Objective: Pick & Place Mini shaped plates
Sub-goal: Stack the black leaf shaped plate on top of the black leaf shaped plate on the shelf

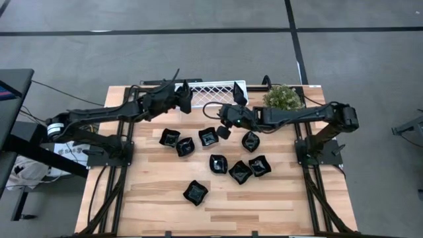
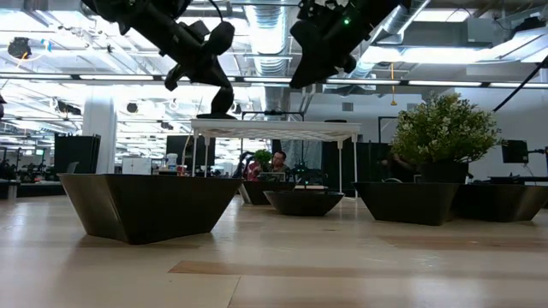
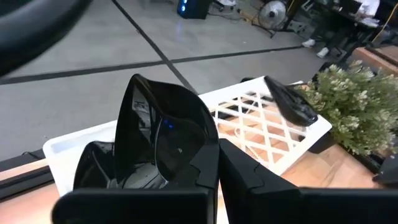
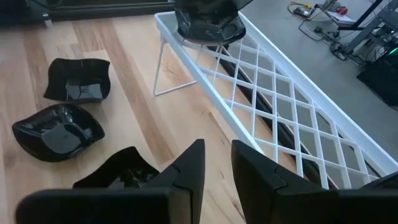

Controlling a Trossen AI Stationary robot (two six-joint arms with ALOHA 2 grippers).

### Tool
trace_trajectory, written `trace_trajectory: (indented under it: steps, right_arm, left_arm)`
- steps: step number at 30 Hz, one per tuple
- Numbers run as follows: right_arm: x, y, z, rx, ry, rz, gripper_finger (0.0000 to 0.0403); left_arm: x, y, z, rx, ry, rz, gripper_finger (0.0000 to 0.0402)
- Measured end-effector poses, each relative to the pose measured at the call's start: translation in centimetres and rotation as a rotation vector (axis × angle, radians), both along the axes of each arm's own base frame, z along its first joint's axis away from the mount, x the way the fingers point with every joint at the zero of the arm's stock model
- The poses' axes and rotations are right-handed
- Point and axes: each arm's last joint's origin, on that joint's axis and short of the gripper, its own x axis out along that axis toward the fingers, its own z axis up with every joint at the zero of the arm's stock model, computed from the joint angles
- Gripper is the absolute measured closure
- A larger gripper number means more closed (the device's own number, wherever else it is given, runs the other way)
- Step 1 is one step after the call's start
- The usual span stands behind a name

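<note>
- A plate (image 3: 163, 140), glossy black, is clamped in the left tool (image 3: 208, 180); it stands on edge against one finger, above the left end of the white tray (image 1: 215, 88).
- In the right wrist view another plate (image 4: 207, 22) sits over the tray's (image 4: 292, 118) far end under the left tool.
- A further plate (image 1: 238, 93) shows on edge over the tray's right end, close to the right arm's wrist; its support cannot be made out.
- Eight more plates lie loose on the worktop (image 1: 152, 198): two (image 1: 170, 137) (image 1: 185, 147) left of centre, one (image 1: 209, 137) at centre, one (image 1: 250, 141) to the right, three (image 1: 218, 163) (image 1: 240, 172) (image 1: 260, 165) clustered nearer the front, and one (image 1: 195, 192) alone at the front.
- The right tool (image 4: 214, 165) hangs just in front of the tray beside the central plate, fingers narrowly apart with nothing between them.
- A green plant (image 1: 283, 98) stands at the tray's right end.
</note>
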Motion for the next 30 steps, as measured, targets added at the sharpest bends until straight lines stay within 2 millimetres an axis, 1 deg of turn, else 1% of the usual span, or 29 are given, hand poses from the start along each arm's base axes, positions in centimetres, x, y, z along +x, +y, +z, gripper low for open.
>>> trace_trajectory:
  steps: [8, 13, 27, 30]
  right_arm:
    - [-0.2, 0.2, -0.3, 0.010, 0.028, 0.003, 0.0329]
    - [-0.2, 0.4, -0.3, 0.019, 0.037, 0.019, 0.0329]
    - [-0.1, 0.6, -0.3, 0.025, 0.035, 0.030, 0.0329]
    - [-0.1, 0.6, -0.3, 0.025, 0.035, 0.032, 0.0329]
  left_arm:
    - [-0.4, -1.0, 1.0, 0.013, -0.013, -0.021, 0.0395]
    - [-1.0, -2.1, 0.8, 0.044, 0.074, 0.024, 0.0395]
    - [-1.0, -1.9, 0.8, 0.052, 0.082, 0.032, 0.0387]
    - [-1.0, -1.9, 0.8, 0.079, 0.113, 0.010, 0.0386]
